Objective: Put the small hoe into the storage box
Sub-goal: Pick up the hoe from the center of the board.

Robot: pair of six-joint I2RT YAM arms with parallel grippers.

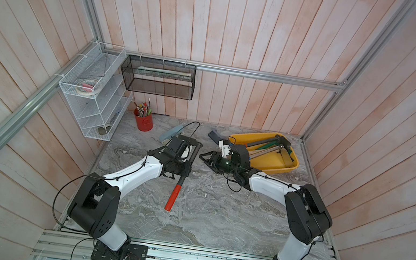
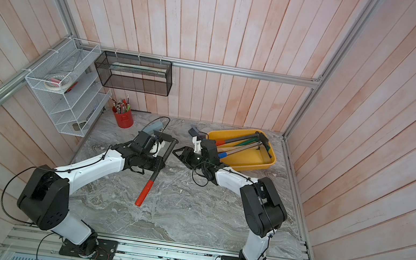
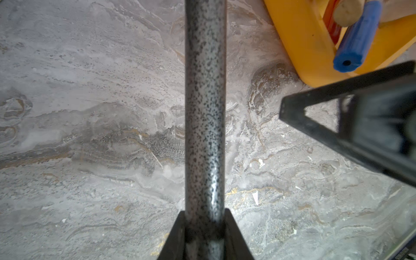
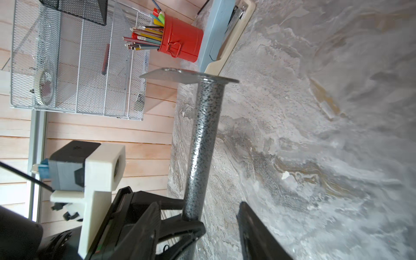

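1. hoe [image 1: 173,198]: speckled grey shaft, red grip [image 2: 144,192], flat blade [image 4: 173,76]. I have it over the middle of the worktop [image 1: 216,214], outside the box [image 1: 279,169] and to its left. The blade end points to the back wall and the grip to the front rail. I cannot tell whether the grip's tip touches the worktop.

2. left jaws: pinching the hoe's shaft, one on each side, as my left wrist view shows. The hold sits between the blade and the red grip.

3. right jaws: spread, with the hoe's shaft between them in my right wrist view. They face the shaft from the box side. One finger [image 3: 290,110] is near the shaft but apart from it.

4. box: yellow, shallow, at the worktop's back right corner. It holds several long-handled tools, and one with a blue grip [image 3: 358,40] sticks out over the rim.

5. worktop: grey, marbled.

6. red pot [image 1: 143,123]: full of pencils, standing at the back left of the worktop.

7. white rack [image 1: 91,109]: wire, on the left wall.

8. black basket [image 1: 158,79]: mesh, hung on the back rail just beside the rack.
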